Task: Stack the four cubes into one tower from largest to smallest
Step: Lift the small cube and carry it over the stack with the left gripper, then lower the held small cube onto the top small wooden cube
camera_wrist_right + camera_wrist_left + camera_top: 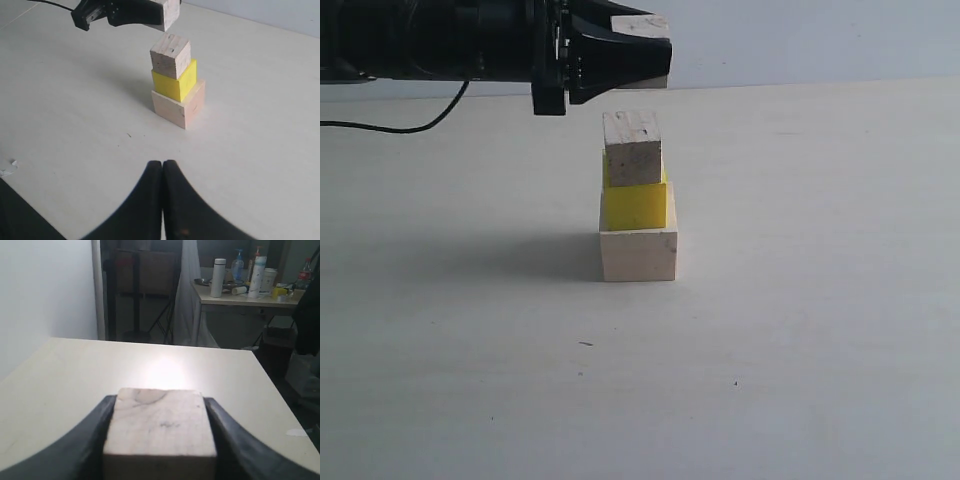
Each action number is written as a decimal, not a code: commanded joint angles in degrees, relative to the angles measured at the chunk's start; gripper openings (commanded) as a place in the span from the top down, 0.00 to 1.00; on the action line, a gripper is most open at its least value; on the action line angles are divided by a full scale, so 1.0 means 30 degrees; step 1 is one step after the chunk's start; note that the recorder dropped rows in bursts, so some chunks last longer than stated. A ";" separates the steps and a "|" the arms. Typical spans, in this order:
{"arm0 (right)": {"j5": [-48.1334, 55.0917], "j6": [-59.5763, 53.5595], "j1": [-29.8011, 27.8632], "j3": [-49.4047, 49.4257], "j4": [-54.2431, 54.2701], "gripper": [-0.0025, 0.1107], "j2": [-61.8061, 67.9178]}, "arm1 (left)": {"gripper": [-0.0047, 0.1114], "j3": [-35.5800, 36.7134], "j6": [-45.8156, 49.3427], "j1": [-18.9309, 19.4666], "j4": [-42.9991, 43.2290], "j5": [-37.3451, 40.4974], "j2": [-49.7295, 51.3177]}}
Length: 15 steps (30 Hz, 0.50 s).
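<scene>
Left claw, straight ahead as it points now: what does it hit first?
Nothing, it seems: the left claw, holding the small cube, points level above the tower, out over the table. Depth is hard to judge.

Soft, even light, fairly bright. Stack point(638, 200) drops a diffuse shadow leftward on my table point(800, 330). Left wrist view: glare patch on table, cube point(160, 430) I hold slightly soft, room behind dim.

We see a pale desk point(800, 350) with a white wall point(45, 290) beside it. Beyond, a white cloth point(186, 295) hangs by a second desk point(240, 301) carrying a tall white flask point(217, 277) and what may be spray bottles point(258, 270).
</scene>
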 commanded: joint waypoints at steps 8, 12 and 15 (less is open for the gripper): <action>-0.0203 -0.0043 0.0035 0.0095 0.0000 0.98 -0.0076 | 0.96 -0.0415 -0.0125 0.0351 0.0250 0.0131 0.1272; -0.0248 -0.0043 0.0035 0.0095 0.0000 0.98 -0.0076 | 0.96 -0.0415 -0.0093 0.0351 0.0287 0.0131 0.1272; -0.0248 -0.0043 0.0035 0.0095 0.0000 0.98 -0.0076 | 0.96 -0.0415 0.0020 0.0393 0.0325 0.0131 0.1272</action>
